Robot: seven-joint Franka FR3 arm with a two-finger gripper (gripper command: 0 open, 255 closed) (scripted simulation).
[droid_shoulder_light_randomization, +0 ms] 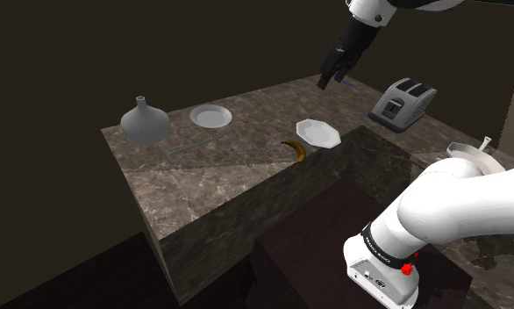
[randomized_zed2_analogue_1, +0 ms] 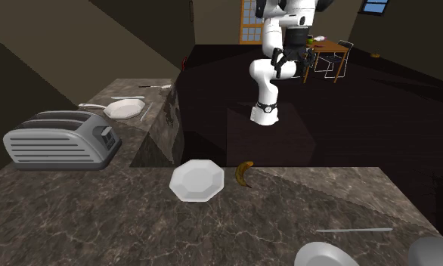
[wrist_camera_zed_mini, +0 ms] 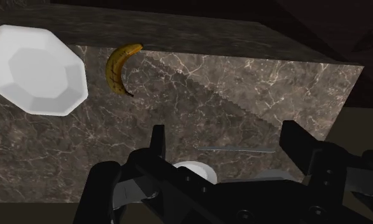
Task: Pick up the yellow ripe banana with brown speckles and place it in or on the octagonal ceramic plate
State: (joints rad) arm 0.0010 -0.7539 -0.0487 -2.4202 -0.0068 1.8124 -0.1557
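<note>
One banana [droid_shoulder_light_randomization: 293, 150] [randomized_zed2_analogue_1: 244, 174] [wrist_camera_zed_mini: 121, 67], yellow with brown speckles, lies curved and flat on the desk [droid_shoulder_light_randomization: 203, 171] [randomized_zed2_analogue_1: 99, 219] [wrist_camera_zed_mini: 242, 89], right at the desk's edge nearest the stand. Just beside it, with a thin gap between them, sits the white octagonal plate [droid_shoulder_light_randomization: 318, 133] [randomized_zed2_analogue_1: 196, 181] [wrist_camera_zed_mini: 35, 70], bare and also close to that edge; in the shoulder view the banana is to the plate's lower left, in the second exterior view to its right. The gripper [droid_shoulder_light_randomization: 330, 77] [wrist_camera_zed_mini: 225, 137] hangs high over the desk, well apart from the banana: in the shoulder view it is up and to the right of the plate, pointing down toward the surface. In the wrist view its two black fingers stand wide apart with nothing between them, so it is released, and the banana lies far beyond the fingertips, off toward the plate's side. Farther out on the desk are a thin utensil [droid_shoulder_light_randomization: 192, 146] [randomized_zed2_analogue_1: 354, 230] [wrist_camera_zed_mini: 236, 149], a round dish [droid_shoulder_light_randomization: 210, 116] [randomized_zed2_analogue_1: 323, 255] and a grey vase [droid_shoulder_light_randomization: 144, 123] [randomized_zed2_analogue_1: 435, 251]. A silver toaster [droid_shoulder_light_randomization: 403, 104] [randomized_zed2_analogue_1: 60, 140] stands at the desk's other end.
</note>
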